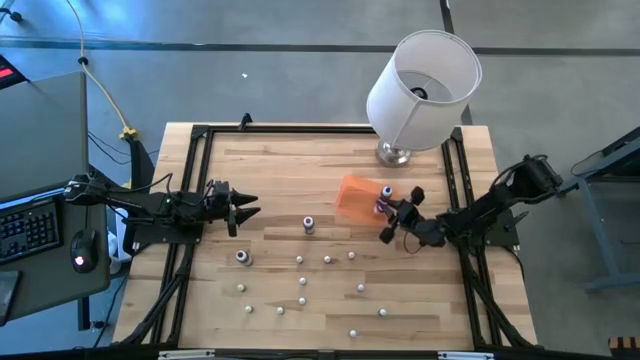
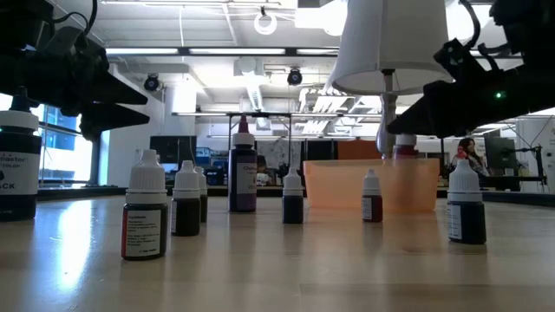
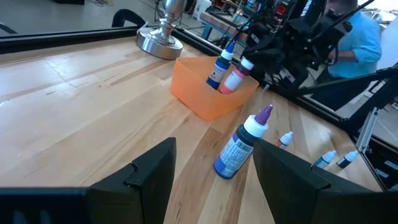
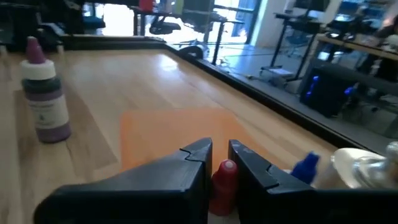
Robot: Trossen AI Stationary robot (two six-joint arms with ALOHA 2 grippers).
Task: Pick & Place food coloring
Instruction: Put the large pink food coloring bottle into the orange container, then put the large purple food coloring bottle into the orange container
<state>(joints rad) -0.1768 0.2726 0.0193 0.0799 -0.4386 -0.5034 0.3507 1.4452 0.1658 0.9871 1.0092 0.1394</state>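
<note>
Several tiny food coloring bottles (image 1: pixel 300 285) stand scattered on the wooden table. A larger purple-capped one (image 3: pixel 239 149) stands ahead of my open left gripper (image 3: pixel 214 146), which waits at the table's left (image 1: pixel 245 210). The orange tray (image 1: pixel 350 195) lies right of the middle, and a blue-capped bottle (image 3: pixel 219 68) leans inside it. My right gripper (image 4: pixel 221 152) reaches in from the table's right, over the tray's right end (image 1: pixel 392 213). It is shut on a reddish bottle (image 3: pixel 235 78). My right gripper pinches the reddish bottle (image 4: pixel 224 180) between its two fingers, a little behind their tips. The fingers come in nearly level from the table's right side. The bottle leans with its lower end inside the tray. Whether it rests on the tray's floor is hidden by the tray's wall (image 2: pixel 347 186).
A white-shaded lamp (image 1: pixel 420 85) on a metal foot (image 3: pixel 158 43) stands at the far right, just behind the tray. Black frame rails (image 1: pixel 200 140) run along the table's edges. Bare wood lies between the tray and the left arm. A person (image 3: pixel 354 37) sits beyond the table.
</note>
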